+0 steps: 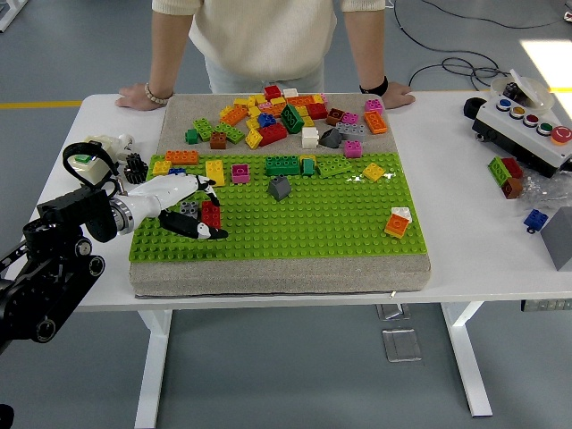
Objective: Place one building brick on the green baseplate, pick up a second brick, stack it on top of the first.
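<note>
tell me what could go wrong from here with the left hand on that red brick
1. The left hand is curled around the red brick right beside a grey brick; the fingers may catch or drag the grey one too.
2. The thumb lies low across the green studded baseplate, so it could snag on the studs.
3. The yellow brick and blue brick just behind could get knocked if the hand swings back.

One rectangular green studded baseplate [295, 214] lies on one grey foam mat [286, 268] atop one white desk [465, 206]. One loose heap of plastic bricks in many colours [286, 116], too many to count surely, sits at the mat's far side. One upright red brick [211, 215] and one grey brick [189, 210] stand by one white robot hand [174, 206]. One orange-and-white brick [398, 222] stands alone. One button box [527, 130] carries five round coloured buttons. Two hands of one person [268, 36] rest on the desk.
</note>
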`<state>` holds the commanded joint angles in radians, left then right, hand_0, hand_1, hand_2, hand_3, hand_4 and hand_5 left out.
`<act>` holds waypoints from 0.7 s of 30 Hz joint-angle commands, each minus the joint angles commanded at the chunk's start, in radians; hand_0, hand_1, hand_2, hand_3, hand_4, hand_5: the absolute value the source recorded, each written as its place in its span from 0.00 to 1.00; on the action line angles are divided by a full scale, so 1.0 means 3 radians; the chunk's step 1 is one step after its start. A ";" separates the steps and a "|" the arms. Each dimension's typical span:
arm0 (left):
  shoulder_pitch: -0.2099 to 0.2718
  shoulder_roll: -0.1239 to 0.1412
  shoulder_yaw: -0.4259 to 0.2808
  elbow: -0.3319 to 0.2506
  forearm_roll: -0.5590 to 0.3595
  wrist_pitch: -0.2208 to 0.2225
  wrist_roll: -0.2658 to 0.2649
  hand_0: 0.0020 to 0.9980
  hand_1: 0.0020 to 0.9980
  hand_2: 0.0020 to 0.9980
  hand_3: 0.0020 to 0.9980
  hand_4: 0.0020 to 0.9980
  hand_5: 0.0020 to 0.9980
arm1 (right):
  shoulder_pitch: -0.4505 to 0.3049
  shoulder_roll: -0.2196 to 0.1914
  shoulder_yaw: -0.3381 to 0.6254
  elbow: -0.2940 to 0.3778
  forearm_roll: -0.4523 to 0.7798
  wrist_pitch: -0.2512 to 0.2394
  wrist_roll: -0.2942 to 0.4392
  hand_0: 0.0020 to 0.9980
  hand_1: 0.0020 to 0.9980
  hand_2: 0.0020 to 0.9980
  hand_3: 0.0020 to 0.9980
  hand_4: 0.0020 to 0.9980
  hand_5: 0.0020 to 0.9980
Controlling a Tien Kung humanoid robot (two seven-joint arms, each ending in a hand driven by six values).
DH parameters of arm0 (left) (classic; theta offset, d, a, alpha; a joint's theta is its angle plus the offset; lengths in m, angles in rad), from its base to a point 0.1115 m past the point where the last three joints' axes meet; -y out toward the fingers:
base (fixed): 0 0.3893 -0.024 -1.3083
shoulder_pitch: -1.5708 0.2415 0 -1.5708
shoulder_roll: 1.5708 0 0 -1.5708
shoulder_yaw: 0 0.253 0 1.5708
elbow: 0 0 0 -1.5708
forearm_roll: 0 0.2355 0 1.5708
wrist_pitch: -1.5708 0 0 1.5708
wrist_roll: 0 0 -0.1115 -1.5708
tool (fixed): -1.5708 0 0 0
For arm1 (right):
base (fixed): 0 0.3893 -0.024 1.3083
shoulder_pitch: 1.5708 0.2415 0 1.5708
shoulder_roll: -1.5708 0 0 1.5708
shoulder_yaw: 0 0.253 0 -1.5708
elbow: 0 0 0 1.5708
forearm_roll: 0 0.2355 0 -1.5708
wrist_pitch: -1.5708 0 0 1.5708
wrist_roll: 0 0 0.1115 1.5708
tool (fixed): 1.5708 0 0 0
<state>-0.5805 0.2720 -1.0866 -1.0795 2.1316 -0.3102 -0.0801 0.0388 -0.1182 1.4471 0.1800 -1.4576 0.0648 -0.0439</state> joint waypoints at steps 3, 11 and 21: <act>0.0005 0.0011 -0.0008 -0.0002 0.0008 -0.0011 0.0002 1.00 1.00 0.99 0.71 1.00 0.81 | 0.0000 0.0000 0.0000 0.0000 -0.0002 0.0000 0.0000 0.76 0.69 0.73 0.75 1.00 0.50; 0.0086 0.0065 -0.0075 -0.0121 0.0007 -0.0058 0.0026 1.00 1.00 0.99 0.68 1.00 0.82 | -0.0005 0.0002 -0.0001 0.0000 0.0001 0.0000 -0.0002 0.76 0.69 0.73 0.75 1.00 0.50; 0.0153 0.0072 -0.0066 -0.0149 -0.0004 -0.0057 0.0032 1.00 1.00 0.99 0.67 1.00 0.81 | -0.0004 0.0008 -0.0011 0.0000 0.0005 -0.0003 -0.0001 0.76 0.69 0.73 0.75 1.00 0.50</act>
<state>-0.5345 0.2935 -1.1063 -1.1241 2.1302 -0.3274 -0.0705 0.0374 -0.1159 1.4438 0.1800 -1.4563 0.0638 -0.0442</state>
